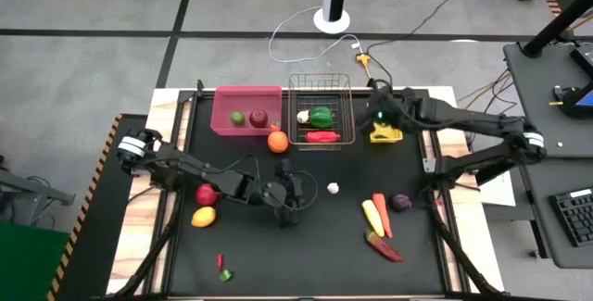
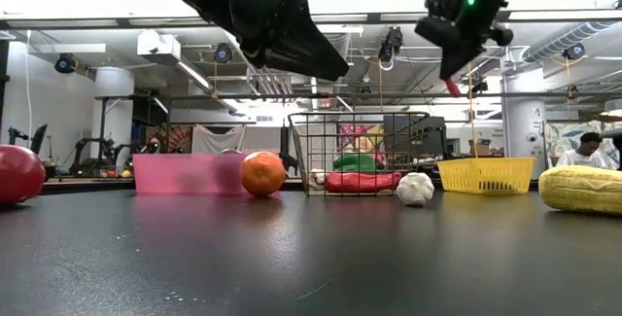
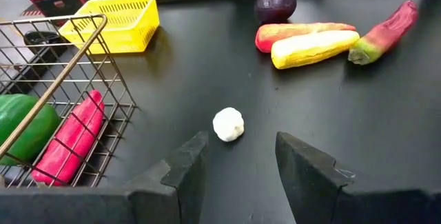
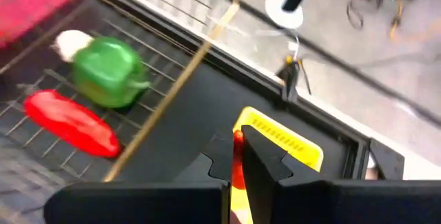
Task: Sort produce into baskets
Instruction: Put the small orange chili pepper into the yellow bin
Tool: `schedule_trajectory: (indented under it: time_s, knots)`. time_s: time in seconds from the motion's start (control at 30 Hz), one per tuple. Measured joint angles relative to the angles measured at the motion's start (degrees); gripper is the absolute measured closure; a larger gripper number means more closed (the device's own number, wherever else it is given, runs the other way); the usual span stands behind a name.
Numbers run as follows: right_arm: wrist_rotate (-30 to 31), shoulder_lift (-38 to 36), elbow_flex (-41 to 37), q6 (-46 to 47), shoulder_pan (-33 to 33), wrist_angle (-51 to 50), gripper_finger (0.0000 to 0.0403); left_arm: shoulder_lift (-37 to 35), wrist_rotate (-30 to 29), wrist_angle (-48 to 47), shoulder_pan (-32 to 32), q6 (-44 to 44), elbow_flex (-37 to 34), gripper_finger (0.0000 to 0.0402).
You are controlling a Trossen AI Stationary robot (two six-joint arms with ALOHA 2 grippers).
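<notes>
Garlic [image 3: 228,124] is sitting mid-worktop just ahead of the left gripper [image 3: 241,165], which is hanging part-open and empty, and should be straddling it squarely before closing; the right gripper [image 4: 238,156] is pinching a red chilli [image 4: 238,162] over the yellow bin [image 4: 282,141].

Bright produce is showing against a black table [image 1: 306,245].
A pink bin [image 1: 246,97] is sitting beside a silver wire basket [image 1: 320,83] and a yellow bin [image 1: 386,134]; an orange [image 1: 277,141], a red apple [image 1: 206,194], a yellow lemon [image 1: 203,216], white garlic [image 1: 333,188], a purple onion [image 1: 401,202] and a green pepper [image 1: 321,115] are glowing in plain, unpatterned colours.
</notes>
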Motion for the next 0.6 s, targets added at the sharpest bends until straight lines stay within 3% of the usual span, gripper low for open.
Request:
schedule_trajectory:
  time_s: [0.13,0.33,0.6]
  knots:
    - [-5.3,0.0,-1.8,-1.9,-7.1,1.1,0.039,0.0,0.0,0.0,0.0,0.0,0.0,0.0249]
    - [-6.5,0.0,-5.4,-2.6,-14.5,2.2,0.039,0.0,0.0,0.0,0.0,0.0,0.0,0.0249]
    - [-9.4,0.0,-11.4,-1.4,-18.9,5.7,0.039,0.0,0.0,0.0,0.0,0.0,0.0,0.0249]
